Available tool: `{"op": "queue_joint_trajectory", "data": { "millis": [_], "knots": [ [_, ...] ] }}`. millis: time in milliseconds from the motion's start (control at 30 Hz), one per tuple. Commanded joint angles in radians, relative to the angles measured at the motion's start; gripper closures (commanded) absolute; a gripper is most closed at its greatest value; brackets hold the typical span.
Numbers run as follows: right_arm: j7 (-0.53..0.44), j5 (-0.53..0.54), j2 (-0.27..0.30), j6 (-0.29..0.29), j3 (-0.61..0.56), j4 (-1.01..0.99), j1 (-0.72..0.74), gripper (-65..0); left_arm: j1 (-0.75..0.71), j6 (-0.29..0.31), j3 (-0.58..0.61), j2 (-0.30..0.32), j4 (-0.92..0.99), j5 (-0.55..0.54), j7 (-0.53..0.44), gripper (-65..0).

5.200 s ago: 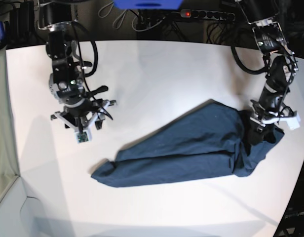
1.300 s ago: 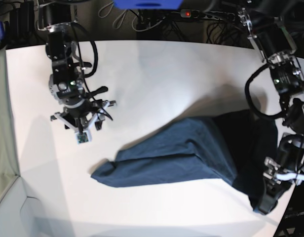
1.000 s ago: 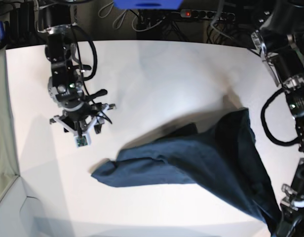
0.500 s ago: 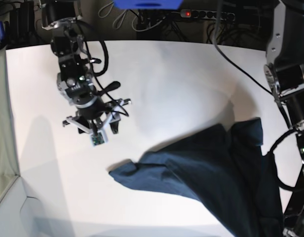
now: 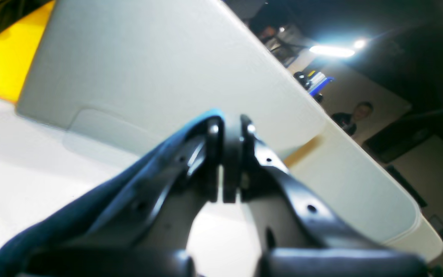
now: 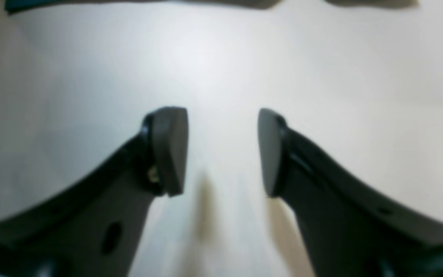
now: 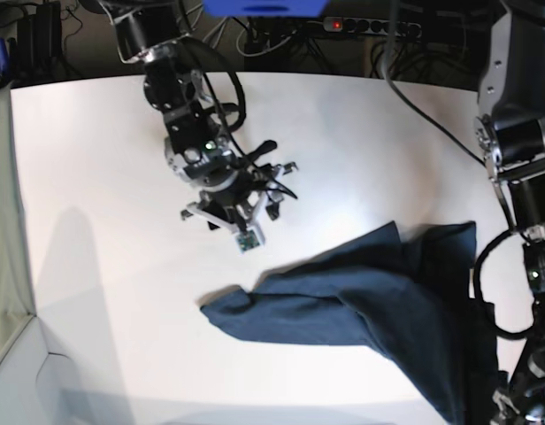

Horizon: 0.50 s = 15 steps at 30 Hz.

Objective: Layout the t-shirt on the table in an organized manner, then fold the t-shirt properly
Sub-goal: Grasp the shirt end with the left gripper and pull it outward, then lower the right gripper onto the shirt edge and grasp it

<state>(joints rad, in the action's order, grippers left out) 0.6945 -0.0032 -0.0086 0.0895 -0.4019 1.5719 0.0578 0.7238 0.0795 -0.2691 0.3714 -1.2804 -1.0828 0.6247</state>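
The dark navy t-shirt point(image 7: 370, 297) lies bunched on the white table point(image 7: 343, 133), running from a rumpled end at lower centre to the bottom right corner, where it rises off the surface. In the left wrist view my left gripper point(image 5: 227, 130) is shut, with blue t-shirt cloth point(image 5: 90, 207) pinched between its jaws and draped down the left finger. In the base view that gripper is cut off at the bottom right. My right gripper point(image 7: 240, 221) hangs open over bare table, above and left of the shirt's rumpled end. Its pads point(image 6: 169, 150) hold nothing.
The left arm point(image 7: 520, 177) stands along the table's curved right edge. A power strip point(image 7: 370, 27), cables and a blue object point(image 7: 264, 7) sit behind the far edge. The left wrist view shows a pale grey panel point(image 5: 148, 77) and a yellow patch point(image 5: 6, 69).
My right arm has swung from the far left towards the table's middle, nearer the shirt, and its jaws have opened wider. The left gripper stays shut on the cloth at bottom right.
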Motion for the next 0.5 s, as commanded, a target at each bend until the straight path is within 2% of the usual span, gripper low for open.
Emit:
{"op": "queue_joint_trajectory", "data": {
  "millis": [0,133,200,333,467],
  "knots": [
    [-0.032,0.004,-0.018,0.006,-0.016,0.02,0.024,-34.9,0.035,0.009,-0.005,0.015,-0.009,-0.026,-0.022,-0.3],
    [-0.032,0.004,-0.067,0.006,-0.038,0.014,0.044,-45.8,0.003,0.009,-0.006,0.015,-0.003,-0.027,-0.022,-0.3],
    [-0.035,0.004,-0.092,0.006,-0.047,-0.011,0.057,-48.9,-0.005,0.009,-0.002,0.013,-0.008,-0.027,-0.022,-0.3],
    [-0.045,0.004,-0.144,0.006,-0.105,-0.135,0.138,-50.4,-0.008,0.009,0.0,0.008,-0.009,-0.033,-0.013,-0.3],
    [-0.105,0.007,-0.148,0.006,-0.19,-0.252,0.187,-50.4,-0.033,0.009,-0.002,0.013,-0.008,-0.033,-0.013,-0.3]
  ]
}}
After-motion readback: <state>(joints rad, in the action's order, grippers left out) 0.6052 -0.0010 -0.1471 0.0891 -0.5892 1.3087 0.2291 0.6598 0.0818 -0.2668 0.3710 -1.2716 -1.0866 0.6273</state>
